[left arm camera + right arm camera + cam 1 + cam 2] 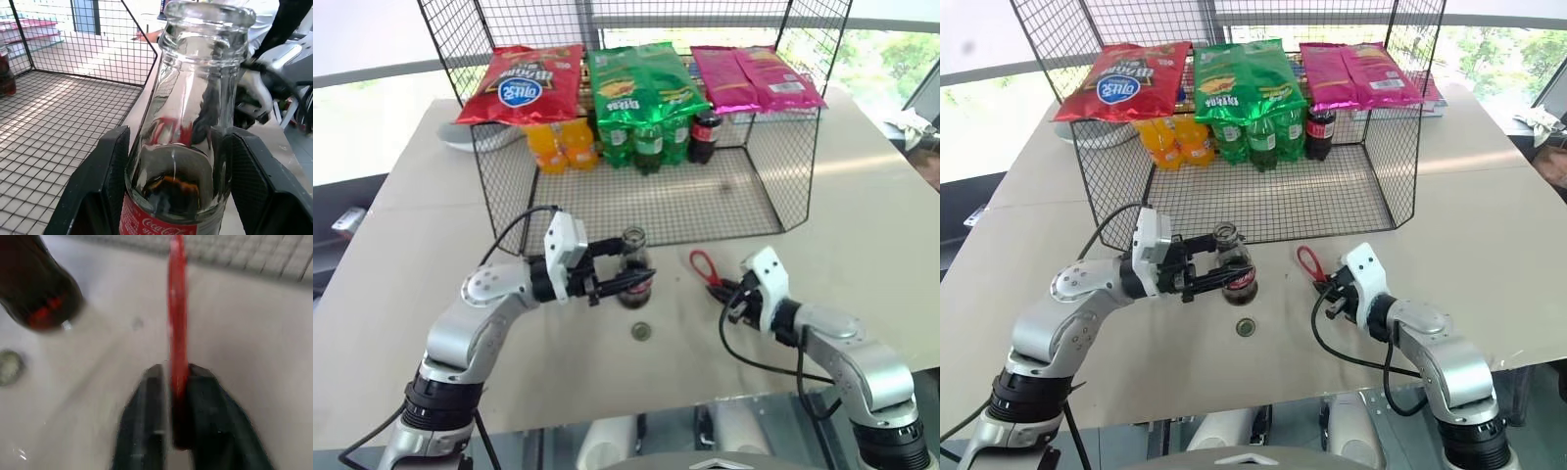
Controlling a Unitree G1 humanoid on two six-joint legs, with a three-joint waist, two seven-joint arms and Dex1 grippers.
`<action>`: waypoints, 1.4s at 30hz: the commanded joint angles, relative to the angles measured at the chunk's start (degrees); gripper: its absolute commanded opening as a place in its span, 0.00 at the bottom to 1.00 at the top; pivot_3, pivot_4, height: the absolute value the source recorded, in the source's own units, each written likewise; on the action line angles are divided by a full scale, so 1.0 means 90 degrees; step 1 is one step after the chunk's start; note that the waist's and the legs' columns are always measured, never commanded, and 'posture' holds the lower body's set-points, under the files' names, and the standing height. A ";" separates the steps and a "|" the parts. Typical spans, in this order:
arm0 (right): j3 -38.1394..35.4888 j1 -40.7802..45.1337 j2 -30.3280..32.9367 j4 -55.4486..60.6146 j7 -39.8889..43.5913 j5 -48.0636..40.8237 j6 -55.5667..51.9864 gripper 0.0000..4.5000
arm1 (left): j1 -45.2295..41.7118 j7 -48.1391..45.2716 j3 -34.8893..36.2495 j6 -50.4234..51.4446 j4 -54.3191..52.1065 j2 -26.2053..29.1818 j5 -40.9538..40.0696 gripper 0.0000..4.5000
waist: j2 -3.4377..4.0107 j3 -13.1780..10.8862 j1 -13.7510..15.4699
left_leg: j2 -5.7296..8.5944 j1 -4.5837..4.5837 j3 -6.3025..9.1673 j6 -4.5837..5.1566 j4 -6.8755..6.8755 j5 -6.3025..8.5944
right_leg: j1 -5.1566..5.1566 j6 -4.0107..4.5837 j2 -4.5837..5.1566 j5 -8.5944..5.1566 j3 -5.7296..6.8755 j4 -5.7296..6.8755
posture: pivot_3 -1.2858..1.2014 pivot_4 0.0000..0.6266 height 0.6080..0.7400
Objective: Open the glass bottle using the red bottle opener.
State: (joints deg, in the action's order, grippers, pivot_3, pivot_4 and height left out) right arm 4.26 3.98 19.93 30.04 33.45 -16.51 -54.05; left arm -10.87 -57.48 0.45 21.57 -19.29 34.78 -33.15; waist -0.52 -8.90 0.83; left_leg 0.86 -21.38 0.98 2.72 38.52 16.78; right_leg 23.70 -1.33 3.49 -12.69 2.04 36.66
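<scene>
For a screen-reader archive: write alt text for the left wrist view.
The left end effector grips an uncapped glass bottle between its black fingers, dark liquid low above the red label. A wire basket sits behind it.

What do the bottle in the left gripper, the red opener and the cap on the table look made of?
Glass bottle: clear, glossy glass; background shows through the neck. Red bottle opener: smooth red, probably plastic or coated metal; unclear. Bottle cap: small dull grey disc, likely metal.
</scene>
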 commanded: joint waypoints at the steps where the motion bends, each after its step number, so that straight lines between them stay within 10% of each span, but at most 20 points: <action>1: -0.0169 0.0203 -0.0027 -0.0075 -0.0199 -0.0224 -0.0308 0.54 | 0.0039 0.0071 0.0032 -0.0081 -0.0169 -0.0002 0.0050 0.51 | -0.0002 0.0000 -0.0010 | 0.0000 0.0000 0.0001 0.0000 0.0000 0.0000 | -0.0001 -0.0001 -0.0002 0.0000 0.0000 -0.0001 | 0.52 0.24 1.00; 6: -0.0314 0.0267 0.0215 0.0027 -0.0401 -0.0288 -0.0354 0.98 | 0.0075 0.0105 0.0032 -0.0107 -0.0174 -0.0028 0.0049 0.51 | -0.0003 0.0001 -0.0007 | 0.0000 0.0005 -0.0001 0.0002 0.0005 -0.0002 | -0.0005 -0.0004 -0.0003 0.0001 -0.0001 0.0000 | 0.52 0.24 1.00; 30: -0.0042 0.0236 0.1106 0.0073 0.0006 0.0323 0.2405 0.98 | 0.0924 0.0143 0.0528 -0.0006 -0.0685 0.0266 -0.0306 0.51 | 0.0002 -0.0004 -0.0021 | -0.0006 -0.0032 0.0019 -0.0002 -0.0004 -0.0003 | 0.0010 -0.0004 -0.0032 0.0001 0.0017 -0.0031 | 0.52 0.24 1.00; 35: -0.0059 0.0279 0.1101 0.0060 0.0084 0.0272 0.2553 1.00 | 0.0978 0.0179 0.0569 0.0030 -0.0737 0.0266 -0.0403 0.98 | 0.0002 -0.0009 -0.0014 | -0.0006 -0.0035 0.0019 -0.0002 -0.0004 -0.0003 | 0.0010 -0.0004 -0.0036 0.0002 0.0017 -0.0033 | 0.52 0.24 1.00; 42: -0.0097 0.0397 0.1152 -0.0018 0.0311 0.0197 0.2873 1.00 | 0.1133 0.0211 0.0764 0.0084 -0.0943 0.0295 -0.0612 1.00 | 0.0003 -0.0009 -0.0007 | -0.0005 -0.0037 0.0021 -0.0002 -0.0003 -0.0004 | 0.0009 -0.0004 -0.0034 0.0002 0.0021 -0.0033 | 0.52 0.24 1.00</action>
State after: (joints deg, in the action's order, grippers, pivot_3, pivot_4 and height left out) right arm 4.49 6.63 29.87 28.64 35.18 -13.74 -30.29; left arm -1.25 -55.68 5.28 22.39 -24.78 36.86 -37.05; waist -0.49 -8.98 0.76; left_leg 0.81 -21.71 1.17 2.70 38.50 16.75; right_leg 23.79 -1.36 3.20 -12.67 2.23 36.37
